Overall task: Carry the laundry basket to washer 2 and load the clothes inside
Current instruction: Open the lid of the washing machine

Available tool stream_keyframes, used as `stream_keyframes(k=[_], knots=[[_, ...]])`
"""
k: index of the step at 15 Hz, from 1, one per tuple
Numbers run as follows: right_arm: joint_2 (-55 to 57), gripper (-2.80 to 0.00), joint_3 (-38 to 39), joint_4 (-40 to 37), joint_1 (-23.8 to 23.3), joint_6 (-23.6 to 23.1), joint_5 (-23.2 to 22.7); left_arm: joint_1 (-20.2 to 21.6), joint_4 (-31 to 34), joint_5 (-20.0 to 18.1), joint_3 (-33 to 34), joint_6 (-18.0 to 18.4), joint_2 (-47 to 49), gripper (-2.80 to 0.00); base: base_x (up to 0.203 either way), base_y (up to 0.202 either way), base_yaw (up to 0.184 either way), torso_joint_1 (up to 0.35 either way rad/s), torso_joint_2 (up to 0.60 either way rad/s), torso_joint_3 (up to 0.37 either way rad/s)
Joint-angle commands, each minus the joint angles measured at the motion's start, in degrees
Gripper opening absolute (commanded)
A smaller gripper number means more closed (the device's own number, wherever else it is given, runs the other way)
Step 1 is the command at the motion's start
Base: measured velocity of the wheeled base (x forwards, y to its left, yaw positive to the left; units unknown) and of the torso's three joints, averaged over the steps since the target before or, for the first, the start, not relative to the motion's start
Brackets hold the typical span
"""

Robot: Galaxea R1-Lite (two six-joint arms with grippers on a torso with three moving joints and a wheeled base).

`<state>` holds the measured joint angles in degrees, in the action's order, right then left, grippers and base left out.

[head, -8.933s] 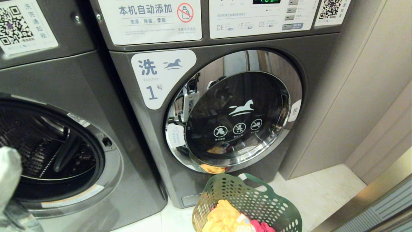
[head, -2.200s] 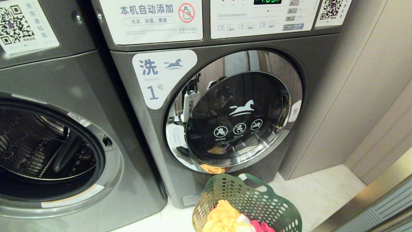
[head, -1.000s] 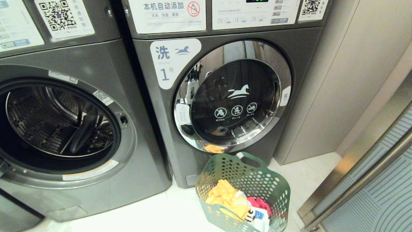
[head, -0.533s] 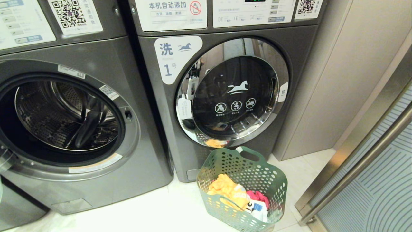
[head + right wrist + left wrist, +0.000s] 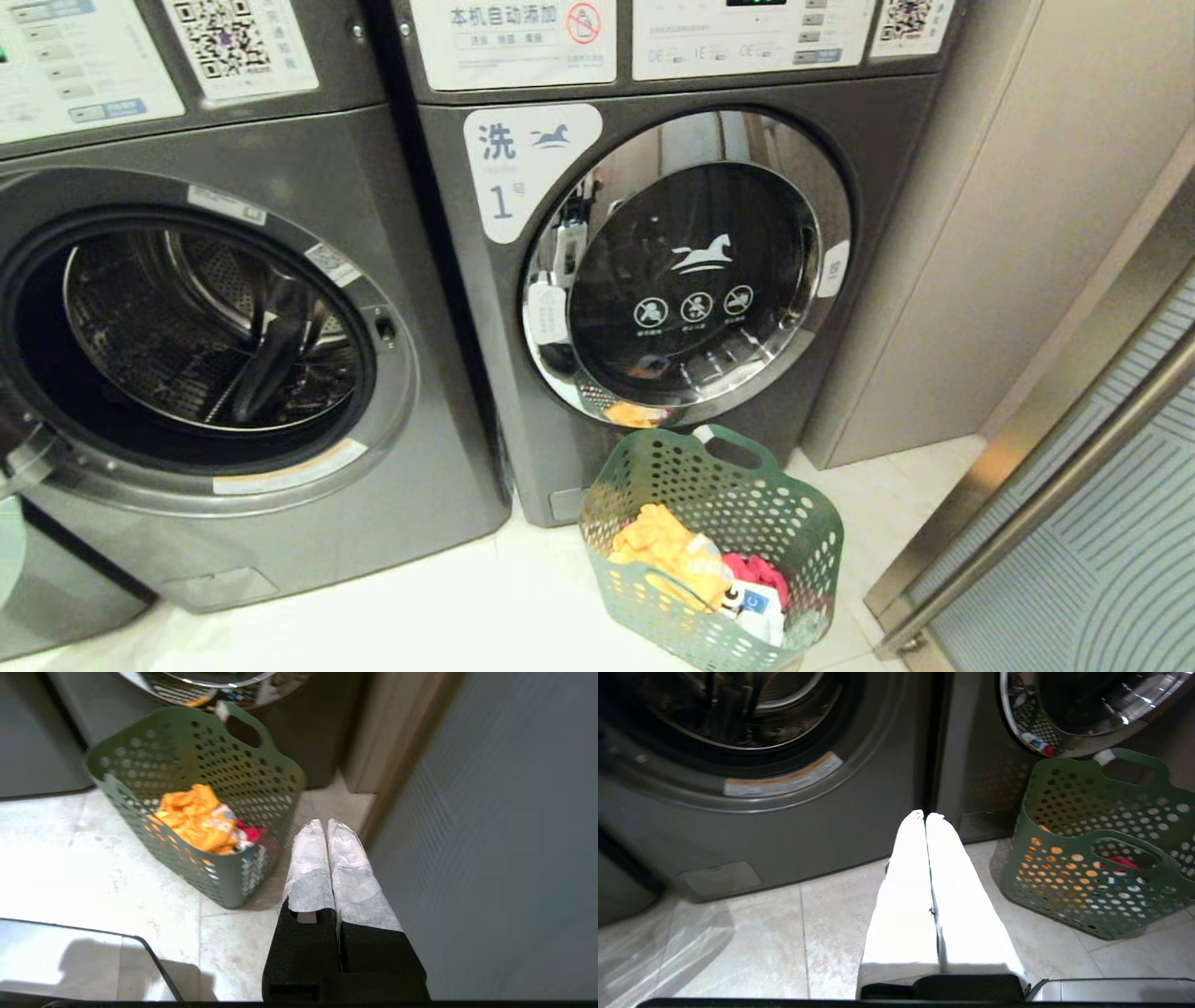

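Tiled floor [image 5: 448,607] | laundry basket [image 5: 714,485] beside washer 1 [image 5: 653,280] | wrist-only: both end effectors closed, empty

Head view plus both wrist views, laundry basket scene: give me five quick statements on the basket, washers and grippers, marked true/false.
1. The laundry basket stands on the floor in front of the washer labelled "1". True.
2. The door of the washer labelled "1" is open. False: its round glass door is shut; the open drum belongs to the washer to its left.
3. The basket is empty. False: the clothes lie inside, yellow, red and white.
4. The left gripper is shut and holds nothing. True.
5. The right gripper grips a basket handle. False: it is shut beside the basket, apart from it.
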<state>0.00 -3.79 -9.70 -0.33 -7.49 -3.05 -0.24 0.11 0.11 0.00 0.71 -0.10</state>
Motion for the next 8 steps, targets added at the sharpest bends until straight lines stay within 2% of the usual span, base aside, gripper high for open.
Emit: stream_keyframes(k=[1, 8], knots=[[0.1, -2.8, 0.0, -0.1, 0.0, -0.1, 0.0, 0.0, 0.0, 0.0, 0.0, 0.0, 0.1, -2.8, 0.002, -0.007, 0.16, 0.006, 0.0, 0.002], [0.1, -2.8, 0.0, -0.1, 0.0, 0.0, 0.1, 0.0, 0.0, 0.0, 0.0, 0.0, 0.1, -2.8, -0.001, -0.009, 0.172, 0.004, 0.0, 0.001]])
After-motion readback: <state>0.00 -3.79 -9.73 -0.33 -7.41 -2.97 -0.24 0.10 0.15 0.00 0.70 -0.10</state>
